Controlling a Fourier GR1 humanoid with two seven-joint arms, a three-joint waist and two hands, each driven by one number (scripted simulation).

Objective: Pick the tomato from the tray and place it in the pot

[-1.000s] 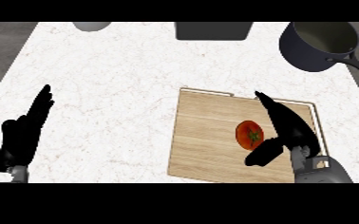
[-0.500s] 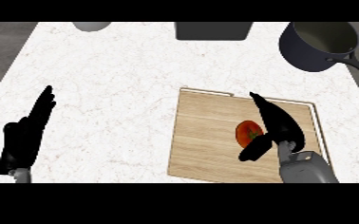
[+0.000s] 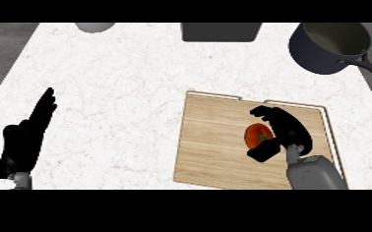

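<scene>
My right hand [image 3: 285, 129] curls around the round red tomato [image 3: 257, 134] | on the light wooden tray [image 3: 210, 147] | my left hand [image 3: 27, 138] rests spread at the white marble worktop's [image 3: 123, 88] left edge

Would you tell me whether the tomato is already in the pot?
No: the tomato lies on the wooden tray, the right hand curled round it; the pot stands apart.

Red tomato [image 3: 257, 134], tan wood tray [image 3: 210, 147], dk-grey pot [image 3: 323, 54].
</scene>
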